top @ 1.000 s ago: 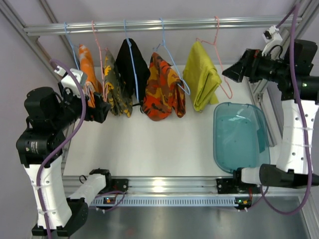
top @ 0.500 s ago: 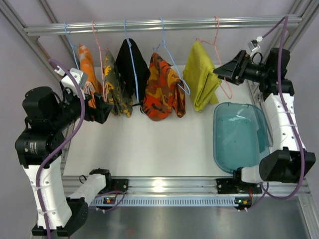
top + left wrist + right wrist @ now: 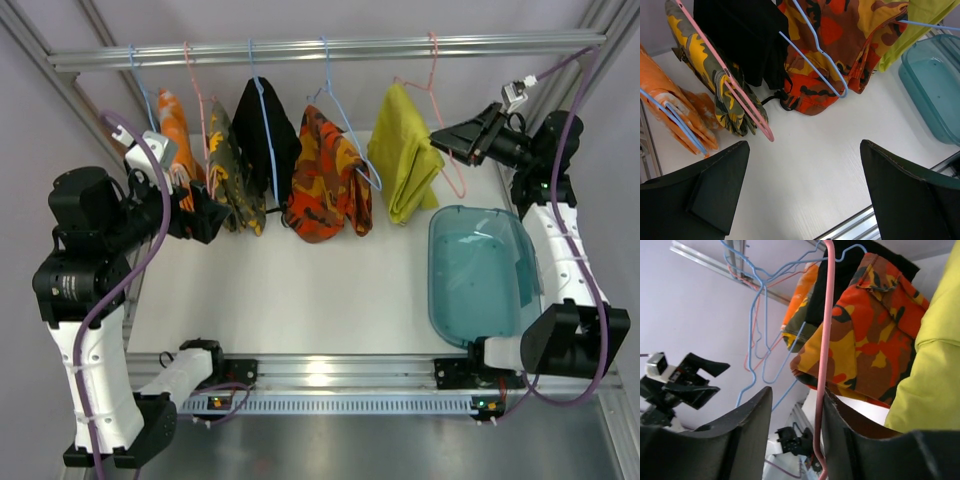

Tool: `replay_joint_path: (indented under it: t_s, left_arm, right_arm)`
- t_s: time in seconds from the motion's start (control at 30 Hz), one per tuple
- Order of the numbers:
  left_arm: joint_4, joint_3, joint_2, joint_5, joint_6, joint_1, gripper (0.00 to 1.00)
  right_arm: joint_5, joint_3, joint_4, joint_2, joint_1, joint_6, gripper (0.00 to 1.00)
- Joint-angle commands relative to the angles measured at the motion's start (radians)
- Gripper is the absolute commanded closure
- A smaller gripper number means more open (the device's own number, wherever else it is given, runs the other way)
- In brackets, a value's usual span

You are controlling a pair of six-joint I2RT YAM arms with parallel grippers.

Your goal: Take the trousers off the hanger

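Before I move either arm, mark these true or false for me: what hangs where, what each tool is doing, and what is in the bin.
1. Five garments hang from the metal rail. True.
2. The fingers of the right tool straddle the pink wire hanger that carries the yellow-green trousers. True.
3. The left tool is clamped on a garment. False: it is open and holds nothing.
4. The translucent teal plastic bin already holds trousers. False: no garment shows in it.
5. The black trousers hang on a pink hanger. False: theirs is a blue wire hanger.
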Motion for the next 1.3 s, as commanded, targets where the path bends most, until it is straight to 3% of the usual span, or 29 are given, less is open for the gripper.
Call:
replay_joint_path:
  t_s: [0.0, 0.17, 0.3, 0.4, 0.73, 1.07, 1.27]
  left_arm:
    - [0.067, 0.021, 0.003, 0.020, -0.010, 0.004, 0.01]
    - [0.082, 0.027, 0.005, 0.003, -0.053, 0.004, 0.01]
    - [0.114, 0.028, 0.007, -0.010, -0.134, 0.004, 0.01]
    - [0.167, 0.010, -0.001, -0.032, -0.177, 0.006, 0.01]
    - [0.256, -0.062, 0.003, -0.066, -0.283, 0.006, 0.01]
    - [0.306, -0.056, 0.010, -0.038, -0.320, 0.006, 0.02]
    - [0.406, -0.083, -0.012, 0.106, -0.354, 0.004, 0.02]
  right_arm:
    - [-0.022, -0.009, 0.250, 0.004, -0.012, 0.168, 0.61]
    - [-0.048, -0.058, 0.474, 0.042, -0.009, 0.368, 0.82]
    - [-0.036, -0.109, 0.829, 0.082, -0.009, 0.636, 1.00]
    - [-0.011, -0.098, 0.974, 0.097, -0.009, 0.728, 1.00]
    - [0.059, 0.037, 1.188, 0.128, -0.009, 0.810, 1.00]
    - [0.075, -0.061, 1.347, 0.054, -0.009, 0.893, 1.00]
    - [0.041, -0.185, 1.331, -0.094, -0.012, 0.890, 1.00]
